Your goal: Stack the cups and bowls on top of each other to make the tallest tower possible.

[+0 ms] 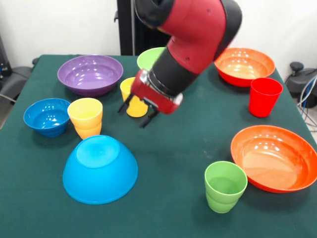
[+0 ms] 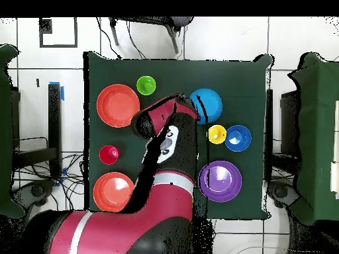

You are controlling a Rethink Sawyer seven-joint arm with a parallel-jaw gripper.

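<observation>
Cups and bowls sit scattered on the green cloth counter (image 1: 173, 163), none stacked. From the front, the tool (image 1: 138, 112) hangs above the counter with its two dark fingers spread apart and nothing between them; it stands in front of a yellow cup (image 1: 132, 100), and contact cannot be told. A second yellow cup (image 1: 85, 117), stepped at the waist, stands upright just beside the small dark blue bowl (image 1: 47, 116). The large light blue bowl (image 1: 100, 169) lies upside down, its flat base up. The purple bowl (image 1: 90, 74) and two wide orange bowls (image 1: 244, 66) (image 1: 275, 157) sit open side up, all glossy plastic. A green bowl (image 1: 148, 58) shows partly behind the arm (image 1: 193, 39). The red cup (image 1: 264, 96) and green cup (image 1: 225, 186) stand upright.

From overhead, the arm covers the middle of the counter and the tool's fingers are hidden. Seen here: two orange bowls, the red cup between them, the green cup, the light blue bowl, one yellow cup touching the dark blue bowl, and the purple bowl.
</observation>
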